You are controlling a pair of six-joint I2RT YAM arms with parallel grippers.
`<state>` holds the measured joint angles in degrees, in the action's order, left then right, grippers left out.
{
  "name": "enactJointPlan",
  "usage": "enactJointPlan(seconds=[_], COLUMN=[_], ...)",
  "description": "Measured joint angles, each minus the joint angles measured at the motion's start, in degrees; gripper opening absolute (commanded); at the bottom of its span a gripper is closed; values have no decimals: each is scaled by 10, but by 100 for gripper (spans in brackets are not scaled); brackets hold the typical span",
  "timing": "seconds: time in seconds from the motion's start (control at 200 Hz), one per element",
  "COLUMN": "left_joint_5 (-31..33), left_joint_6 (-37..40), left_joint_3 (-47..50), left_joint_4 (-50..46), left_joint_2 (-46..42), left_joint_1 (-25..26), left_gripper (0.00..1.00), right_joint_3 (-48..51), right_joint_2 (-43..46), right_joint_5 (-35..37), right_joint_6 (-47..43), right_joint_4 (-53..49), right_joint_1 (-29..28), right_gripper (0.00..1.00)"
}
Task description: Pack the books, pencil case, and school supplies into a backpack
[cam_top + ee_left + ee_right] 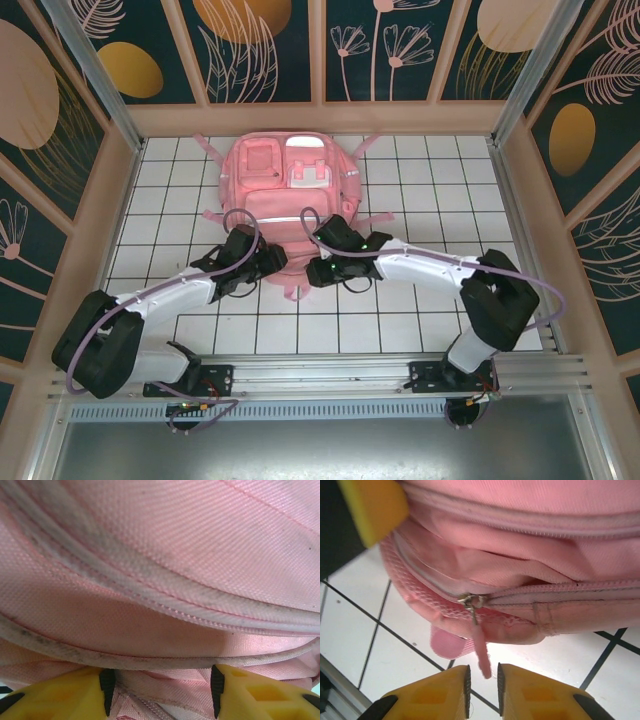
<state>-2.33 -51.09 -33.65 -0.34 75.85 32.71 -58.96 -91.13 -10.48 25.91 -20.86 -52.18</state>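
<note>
Both arms are stretched to the near edge of the backpack [285, 190], laid on the table [160, 300]. The left gripper [161, 687] is parted against its fabric. The right gripper [484, 680] is narrowly parted, the zipper pull [481, 652] left ungripped at its tips.

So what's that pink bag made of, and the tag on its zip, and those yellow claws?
Backpack: woven synthetic cloth, probably nylon or polyester, matte; fine weave grain shows. Zip pull: seemingly soft pink rubber or plastic, smooth. Fingers of the right gripper: hard yellow plastic, matte, with black inner pads.
</note>
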Motion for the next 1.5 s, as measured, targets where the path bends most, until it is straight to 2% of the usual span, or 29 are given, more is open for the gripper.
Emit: enactJointPlan(seconds=[0.12,0.726,0.851,0.956,1.031,1.071,1.156,1.271,1.366,1.416,1.501], left_joint_5=[0,1,1,1,1,1,3,18,29,30,31], left_joint_6=[0,0,0,-1,-2,-1,1,12,27,35,40], left_joint_3=[0,0,0,0,0,0,0,-1,-5,-5,-5], left_joint_4=[2,2,2,2,2,4,5,0,-6,-7,-6], left_joint_2=[0,0,-1,-1,-1,-1,-1,-1,-1,-1,0], left_joint_1=[0,1,1,1,1,2,3,2,5,6,7], left_gripper=[53,51,51,56,62,62,52,22,6,0,0], right_joint_3=[7,64,64,58,52,50,48,48,48,48,48], right_joint_2=[5,2,-1,-14,-19,-19,-18,-2,18,27,36], right_joint_5=[0,-26,-31,-32,-33,-33,-33,-41,-46,-49,-61], right_joint_6=[6,43,48,53,49,50,49,44,34,28,14], right_joint_4=[27,91,101,109,110,109,106,82,59,47,31], right_joint_1=[0,0,0,0,0,1,4,19,37,48,67], right_gripper=[30,30,22,0,0,0,0,0,0,0,0])
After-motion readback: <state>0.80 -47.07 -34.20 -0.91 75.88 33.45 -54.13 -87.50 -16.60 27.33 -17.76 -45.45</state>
